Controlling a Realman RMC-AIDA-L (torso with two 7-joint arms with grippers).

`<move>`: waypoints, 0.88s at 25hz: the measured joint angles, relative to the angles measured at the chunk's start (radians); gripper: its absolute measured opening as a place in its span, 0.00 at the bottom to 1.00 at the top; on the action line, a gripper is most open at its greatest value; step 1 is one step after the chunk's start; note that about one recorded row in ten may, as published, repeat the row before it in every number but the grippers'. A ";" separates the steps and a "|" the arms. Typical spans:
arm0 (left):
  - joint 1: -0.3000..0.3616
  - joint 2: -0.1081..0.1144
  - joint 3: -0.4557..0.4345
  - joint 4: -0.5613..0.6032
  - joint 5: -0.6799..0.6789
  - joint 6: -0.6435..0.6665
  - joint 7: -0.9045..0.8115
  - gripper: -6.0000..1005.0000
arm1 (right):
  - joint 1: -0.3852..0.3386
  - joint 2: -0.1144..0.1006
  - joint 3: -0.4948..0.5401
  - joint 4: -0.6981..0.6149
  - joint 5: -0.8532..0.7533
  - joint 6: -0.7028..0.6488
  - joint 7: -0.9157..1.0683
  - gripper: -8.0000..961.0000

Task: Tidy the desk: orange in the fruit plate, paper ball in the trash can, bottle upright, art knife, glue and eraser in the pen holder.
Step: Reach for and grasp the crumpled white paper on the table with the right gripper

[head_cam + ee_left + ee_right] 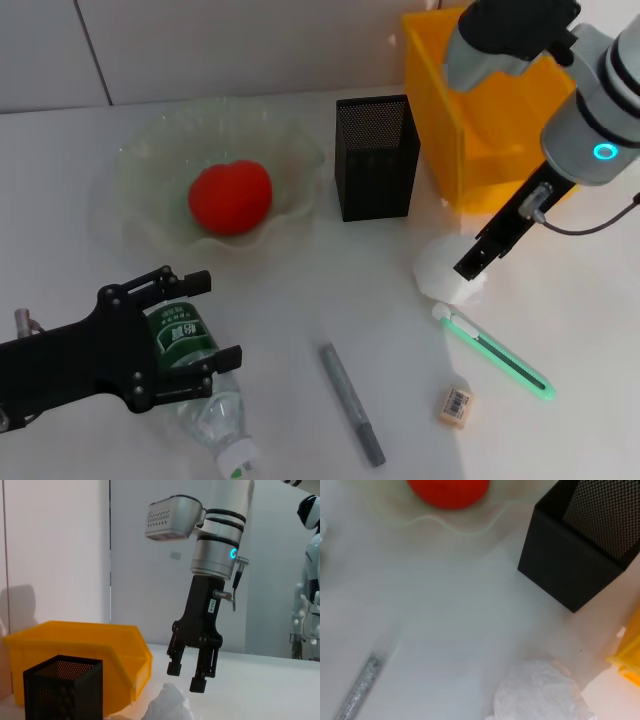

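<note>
Hiding part of the bottle (200,385), left gripper (190,325), paper ball (447,272) half-covered

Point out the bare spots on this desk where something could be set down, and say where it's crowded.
Free: the patch between the fruit plate, pen holder and grey glue; also the far-left strip beside the plate. Crowded: around the paper ball, where the open right gripper hangs by the green stick and eraser; and where the left gripper straddles the bottle.
</note>
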 joint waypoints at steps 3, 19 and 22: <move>0.000 -0.001 0.000 0.000 0.000 0.001 0.000 0.85 | 0.012 0.000 -0.009 0.059 0.000 0.038 0.001 0.80; -0.008 -0.002 0.023 -0.025 0.005 0.007 0.016 0.85 | 0.044 0.000 -0.051 0.242 0.007 0.197 -0.001 0.80; -0.008 -0.003 0.030 -0.026 0.005 0.008 0.016 0.85 | 0.045 0.001 -0.051 0.258 0.008 0.220 -0.003 0.79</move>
